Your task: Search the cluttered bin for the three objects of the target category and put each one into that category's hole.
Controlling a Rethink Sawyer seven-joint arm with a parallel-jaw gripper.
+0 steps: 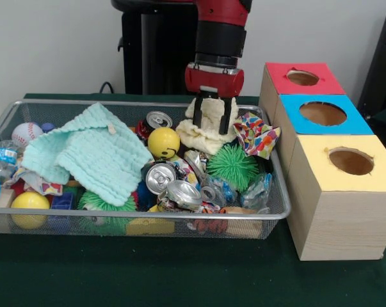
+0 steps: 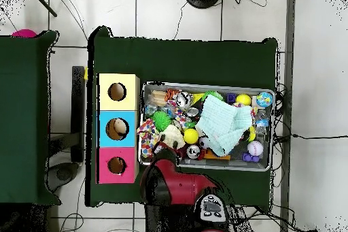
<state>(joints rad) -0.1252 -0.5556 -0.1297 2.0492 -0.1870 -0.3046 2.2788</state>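
The tool [image 1: 213, 115] has its fingers open at a cream cloth [image 1: 205, 131] in the bin [image 1: 148, 217], not yet carried to a hole.

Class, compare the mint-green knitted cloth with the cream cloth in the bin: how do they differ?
The mint-green knitted cloth lies spread wide over the clutter; the cream cloth is bunched in a lump. The gripper has its fingers open at the cream cloth, while the mint-green one lies untouched. The mint-green cloth looks larger. Both are soft fabric inside the wire bin.
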